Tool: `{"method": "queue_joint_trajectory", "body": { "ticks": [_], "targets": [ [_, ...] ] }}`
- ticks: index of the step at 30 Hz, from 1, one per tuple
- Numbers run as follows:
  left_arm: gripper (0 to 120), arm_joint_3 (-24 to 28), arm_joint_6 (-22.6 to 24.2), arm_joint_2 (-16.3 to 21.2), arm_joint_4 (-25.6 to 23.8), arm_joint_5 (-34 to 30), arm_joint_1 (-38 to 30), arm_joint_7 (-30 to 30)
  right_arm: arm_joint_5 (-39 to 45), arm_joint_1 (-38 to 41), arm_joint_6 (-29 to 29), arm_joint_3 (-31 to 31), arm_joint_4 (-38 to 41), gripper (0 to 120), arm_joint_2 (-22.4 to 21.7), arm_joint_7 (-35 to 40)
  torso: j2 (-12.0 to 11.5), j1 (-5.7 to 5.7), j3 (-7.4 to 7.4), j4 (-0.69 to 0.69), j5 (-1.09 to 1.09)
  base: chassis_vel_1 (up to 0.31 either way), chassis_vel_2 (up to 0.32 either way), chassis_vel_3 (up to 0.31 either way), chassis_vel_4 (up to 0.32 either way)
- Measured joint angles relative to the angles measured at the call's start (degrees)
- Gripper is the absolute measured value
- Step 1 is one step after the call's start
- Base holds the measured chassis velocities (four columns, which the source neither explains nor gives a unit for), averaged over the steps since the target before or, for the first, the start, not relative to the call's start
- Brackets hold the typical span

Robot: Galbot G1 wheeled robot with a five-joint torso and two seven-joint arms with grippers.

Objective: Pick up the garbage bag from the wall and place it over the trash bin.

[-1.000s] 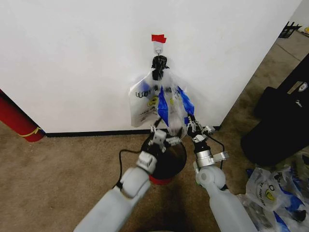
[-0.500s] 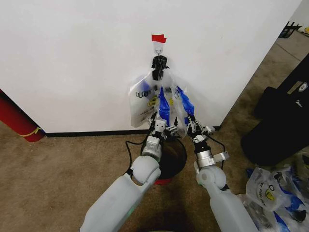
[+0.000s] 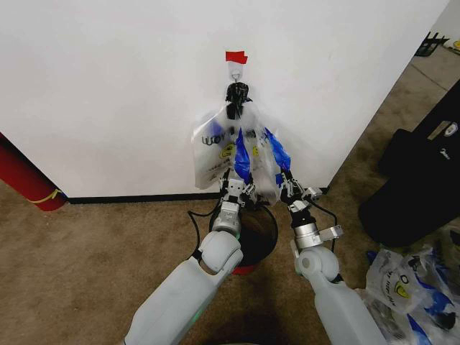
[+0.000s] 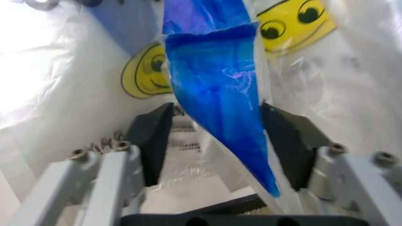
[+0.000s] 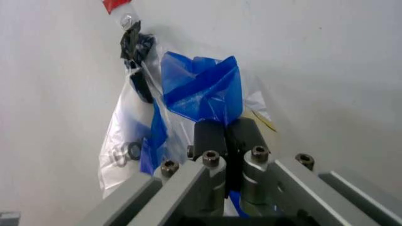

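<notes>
Garbage bag [image 3: 255, 154], thin see-through plastic with blue patches and a yellow smiley print, hangs from the small metal hook [image 3: 235, 70] on the plain white wall [image 3: 108, 86], directly above the round black wire-mesh trash bin [image 3: 267, 236]. The left claw [image 4: 217, 155] is closing, its pads straddling a blue fold at the bag's lower edge. The right claw [image 5: 224, 141] is clenched on the film at the bag's right side. Risks: the left pads may close on one slippery layer and slip; pulling down could tear the film, or drag the whitish lettered bag [image 3: 212, 154] off the hook too.
</notes>
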Motion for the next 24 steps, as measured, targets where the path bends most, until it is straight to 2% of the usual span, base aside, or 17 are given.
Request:
{"method": "queue_joint_trajectory", "body": {
  "ticks": [4,8,9,11,12,20,22,24],
  "targets": [
    [32,-0.8,0.0,-0.2,0.5,-0.2,-0.2,0.0,0.1,0.1,0.2,0.1,0.0,0,-0.5,0.0,0.0,0.00,0.00,0.00,0.00,0.000,0.000,0.000,0.000],
    [27,-0.9,0.0,-0.2,0.5,-0.4,-0.2,0.1,0.1,0.1,0.3,0.2,0.0,0,-0.6,0.0,0.0,0.00,0.00,0.00,0.00,0.000,0.000,0.000,0.000],
    [16,-1.1,-0.4,-0.3,0.7,-1.1,-0.3,0.3,0.2,0.1,0.4,0.3,0.0,0,-0.8,0.0,0.0,0.00,0.00,0.00,0.00,0.000,0.000,0.000,0.000],
    [10,-1.3,-0.9,-0.4,0.8,-1.9,-0.4,0.6,0.4,0.1,0.4,0.4,0.0,0,-1.0,0.0,0.0,0.00,0.00,0.00,0.00,0.000,0.000,0.000,0.000],
    [3,-1.5,-1.3,-0.5,0.8,-2.6,-0.5,1.0,0.5,0.1,0.5,0.5,0.0,0,-1.2,0.0,0.0,0.00,0.00,0.00,0.00,0.000,0.000,0.000,0.000],
    [0,-2.6,-2.4,-0.8,-0.1,-3.8,0.3,1.7,0.6,-0.2,1.0,0.9,0.2,0,-1.8,0.0,0.0,0.00,0.00,-0.01,0.00,0.000,0.000,0.000,0.000],
    [0,-3.3,-2.4,-0.4,-1.2,-3.7,1.3,1.6,0.5,-0.4,1.2,1.0,0.5,0,-1.9,0.0,0.0,0.00,0.00,-0.01,0.00,0.000,0.000,0.000,0.000],
    [0,-5.0,-2.4,0.8,-4.4,-3.4,3.7,1.5,-0.3,-1.1,1.6,1.3,1.4,0,-2.3,0.4,0.0,0.00,0.00,0.00,0.00,0.000,0.000,0.000,0.000]
  ]
}}
